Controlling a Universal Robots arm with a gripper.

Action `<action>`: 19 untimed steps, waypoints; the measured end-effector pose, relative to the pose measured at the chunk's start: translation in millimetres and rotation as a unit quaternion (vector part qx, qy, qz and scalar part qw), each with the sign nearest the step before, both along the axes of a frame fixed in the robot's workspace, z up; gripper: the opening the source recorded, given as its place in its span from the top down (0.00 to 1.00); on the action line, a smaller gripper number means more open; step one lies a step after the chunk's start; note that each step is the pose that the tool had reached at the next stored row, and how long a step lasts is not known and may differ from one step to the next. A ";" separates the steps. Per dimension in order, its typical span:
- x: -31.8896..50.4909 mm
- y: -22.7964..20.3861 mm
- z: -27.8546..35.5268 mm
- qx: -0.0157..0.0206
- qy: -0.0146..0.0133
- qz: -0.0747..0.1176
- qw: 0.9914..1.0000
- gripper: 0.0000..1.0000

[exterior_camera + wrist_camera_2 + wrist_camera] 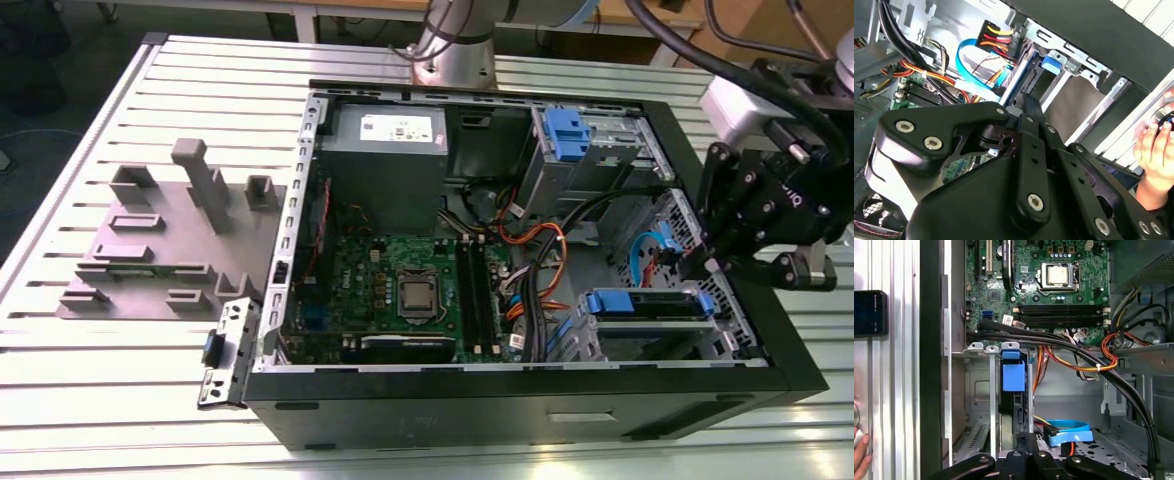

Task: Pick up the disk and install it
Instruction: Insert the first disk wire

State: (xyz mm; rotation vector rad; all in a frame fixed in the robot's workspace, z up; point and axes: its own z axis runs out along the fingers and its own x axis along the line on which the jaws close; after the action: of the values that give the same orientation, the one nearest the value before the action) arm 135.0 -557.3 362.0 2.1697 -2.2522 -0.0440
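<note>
Evidently the gripper (727, 262) hangs over the open computer case (534, 395) at the exterior view's right edge, its fingers drawn together on nothing.

Just beside it, lower in the case, the disk (641, 304) in its blue carrier sits slotted in the metal drive cage (651, 340); in the first wrist view the disk (1014, 377) stands edge-on between the cage rails, close to the black fingertips (1026, 440). A light-blue data cable (1070, 432) and orange-yellow wires (1079, 365) run close by. Further left in the case lies the motherboard (400, 290), and outside it, on the slatted table (120, 360), a grey stepped fixture (167, 240). A person's hand (1154, 150) rests outside the case.
</note>
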 end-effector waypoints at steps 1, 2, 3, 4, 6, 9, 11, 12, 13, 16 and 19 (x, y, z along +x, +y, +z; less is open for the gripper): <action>0.9 1.3 -0.1 0.000 0.000 0.000 1.000 0.89; 1.9 2.4 -0.1 -0.001 0.001 0.000 1.000 0.89; 3.1 3.2 -0.1 -0.001 0.001 0.000 1.000 0.89; 4.3 3.9 -0.2 -0.001 0.002 0.000 1.000 0.89; 6.7 5.4 -0.2 -0.001 0.004 0.000 1.000 0.89; 10.8 8.3 -0.3 -0.002 0.006 0.000 1.000 0.89; 13.0 10.1 -0.4 -0.003 0.007 0.000 1.000 0.89; 13.8 11.1 -0.5 -0.004 0.007 0.000 1.000 0.89; 14.6 12.2 -0.5 -0.005 0.008 0.000 1.000 0.89; 16.1 15.3 -0.4 -0.010 0.010 0.000 1.000 0.89; 16.0 16.1 -0.5 -0.018 0.010 0.003 1.000 0.89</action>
State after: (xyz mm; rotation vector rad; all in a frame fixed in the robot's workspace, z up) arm 151.1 -541.2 361.5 2.1479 -2.2182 -0.0242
